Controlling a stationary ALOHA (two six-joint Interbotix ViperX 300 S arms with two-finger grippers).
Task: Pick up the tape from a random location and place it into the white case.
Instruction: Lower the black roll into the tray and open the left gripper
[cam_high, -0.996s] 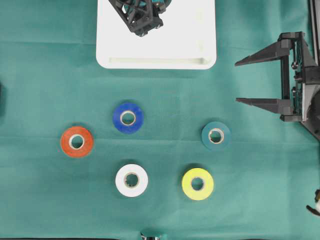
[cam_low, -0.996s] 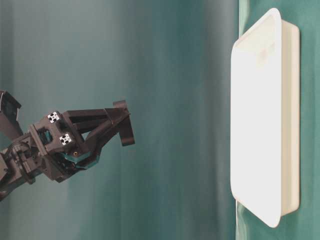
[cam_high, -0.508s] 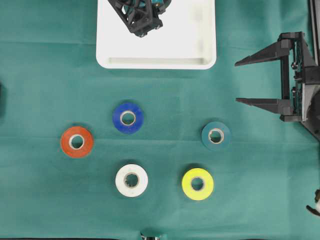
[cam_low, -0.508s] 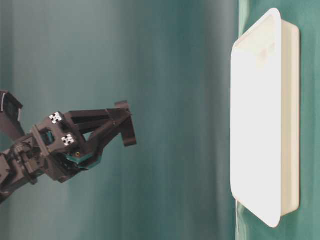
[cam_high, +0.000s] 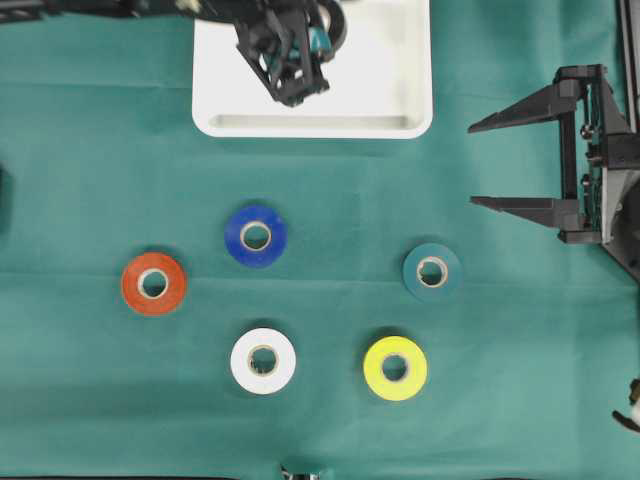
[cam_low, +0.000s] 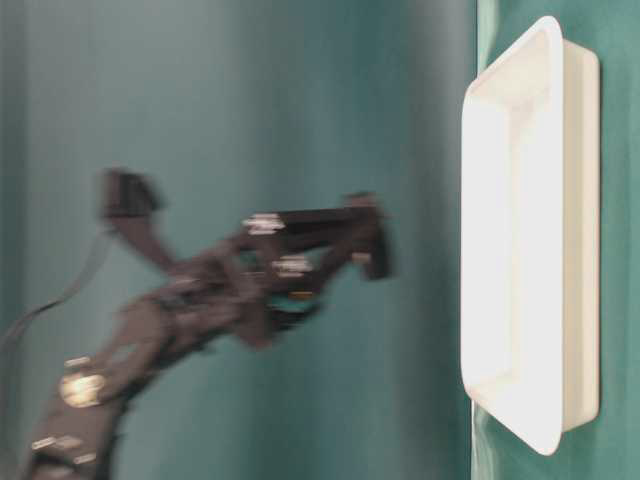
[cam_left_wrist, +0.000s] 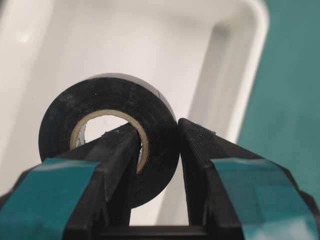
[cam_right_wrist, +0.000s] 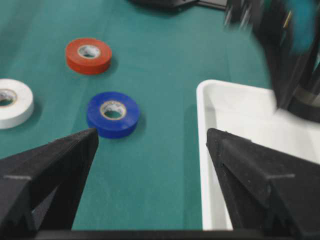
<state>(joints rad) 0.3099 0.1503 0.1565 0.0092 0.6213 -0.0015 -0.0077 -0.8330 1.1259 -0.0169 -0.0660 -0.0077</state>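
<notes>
Left hand: closed on a black tape roll, one finger through the core, the other against the outer face, so the roll's wall is pinched between them. Roll is held roughly flat in the grip.

Tape, location: held in the air over the white case; not touching its floor as far as the wrist view shows.

Tape, handling (my judgement): light, stiff ring on a cardboard core; should not deform under this pinch. Glossy outer wrap looks slippery, so the core-and-wall hold seems sounder than squeezing across the full width. On release it may land on edge and roll; the raised rim should stop it.

Right hand: spread wide, holding nothing, parked at the right side of the table, well apart from the rolls.

Loose rolls on the table: white, yellow, orange, blue, dark green, all lying flat.

White case, overhead view: at the far edge of the table, the left hand's black frame above its left part.

Views compared: the left wrist camera shows the black roll and the grip; overhead the arm hides part of it. The table-level view is smeared with motion and shows only the arm near the case. The right wrist view shows the blue, orange and white rolls and a case corner, and part of the held roll, blurred at the right edge.
</notes>
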